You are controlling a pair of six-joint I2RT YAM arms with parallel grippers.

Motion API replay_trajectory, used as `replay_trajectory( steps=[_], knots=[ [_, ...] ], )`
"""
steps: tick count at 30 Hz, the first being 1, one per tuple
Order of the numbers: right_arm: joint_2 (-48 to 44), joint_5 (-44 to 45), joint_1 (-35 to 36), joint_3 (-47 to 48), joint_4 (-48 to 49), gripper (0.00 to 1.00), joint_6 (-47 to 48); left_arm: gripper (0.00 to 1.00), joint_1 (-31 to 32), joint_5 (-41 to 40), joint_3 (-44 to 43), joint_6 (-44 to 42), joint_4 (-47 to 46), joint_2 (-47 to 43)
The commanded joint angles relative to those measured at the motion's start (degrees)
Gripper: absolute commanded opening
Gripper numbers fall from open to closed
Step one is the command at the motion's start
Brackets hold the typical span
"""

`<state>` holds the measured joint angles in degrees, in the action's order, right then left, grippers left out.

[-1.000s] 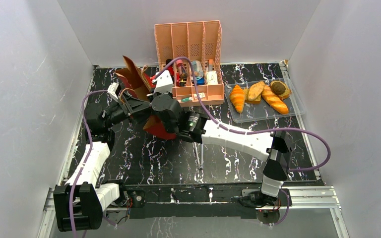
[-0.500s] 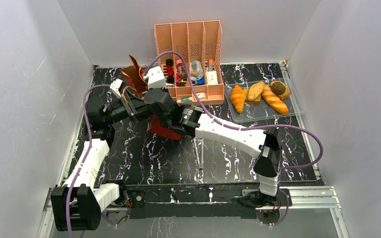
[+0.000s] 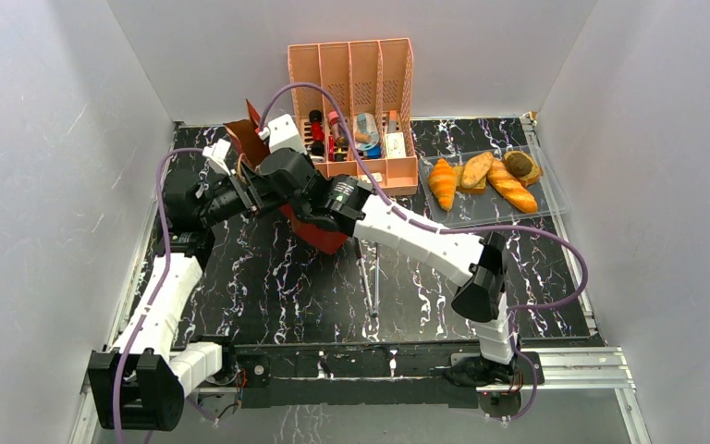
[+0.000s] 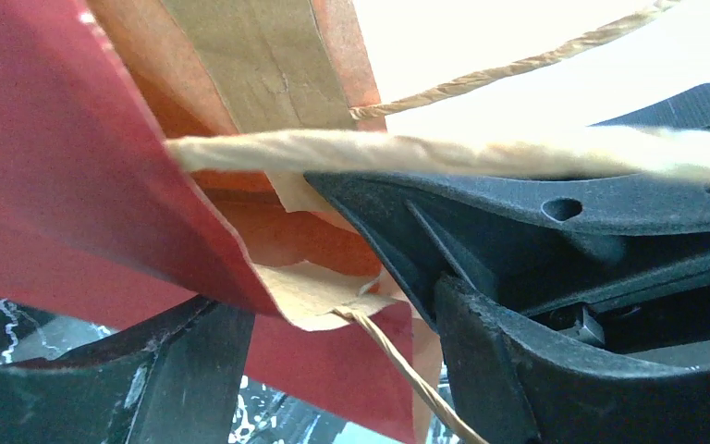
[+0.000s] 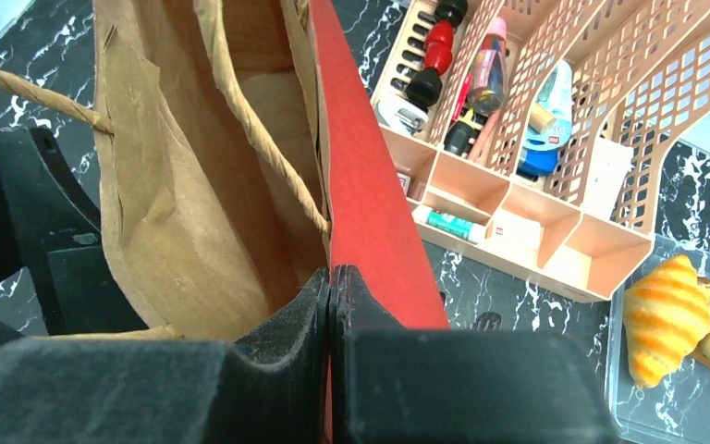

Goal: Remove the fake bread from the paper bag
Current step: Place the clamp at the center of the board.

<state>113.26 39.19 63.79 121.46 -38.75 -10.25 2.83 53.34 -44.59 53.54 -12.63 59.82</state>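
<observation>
- The right end effector (image 5: 330, 287) has its jaws pressed together, pinching the red outer wall of the paper bag (image 5: 194, 185) at the rim.
- The bag's open mouth is directly ahead and to the left of that end effector. Brown paper walls and a twisted loop handle (image 5: 259, 139) are visible inside.
- The left end effector (image 4: 337, 314) is at the opposite side of the bag's rim. A folded paper edge lies between its black fingers (image 4: 194, 370), but I cannot tell whether they are clamping it.
- The two end effectors hold the bag tilted between them, red base towards the near side of the counter (image 3: 268, 287).
- The fake bread (image 3: 481, 180), including an orange croissant (image 5: 666, 314), lies in a clear tray (image 3: 545, 199). The tray is well apart to the right of the right end effector.
- A pink organizer (image 5: 536, 231) stands between that end effector and the tray.
</observation>
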Motion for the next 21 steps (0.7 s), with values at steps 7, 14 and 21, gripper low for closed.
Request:
replay_trajectory(
  steps=[7,14,21],
  knots=[
    [5.0,-7.9,-2.1,12.8,18.6,0.00,-5.1,0.67,11.5,8.2,-4.7,-23.6,27.8,2.2],
    [4.2,-8.7,-2.1,12.6,18.8,0.00,-5.2,0.68,13.0,0.7,-7.8,-29.3,36.9,6.3],
    [0.8,-8.7,-2.0,9.7,20.1,0.00,-4.6,0.68,13.1,-3.8,-9.2,-30.9,40.2,10.0]
  ],
)
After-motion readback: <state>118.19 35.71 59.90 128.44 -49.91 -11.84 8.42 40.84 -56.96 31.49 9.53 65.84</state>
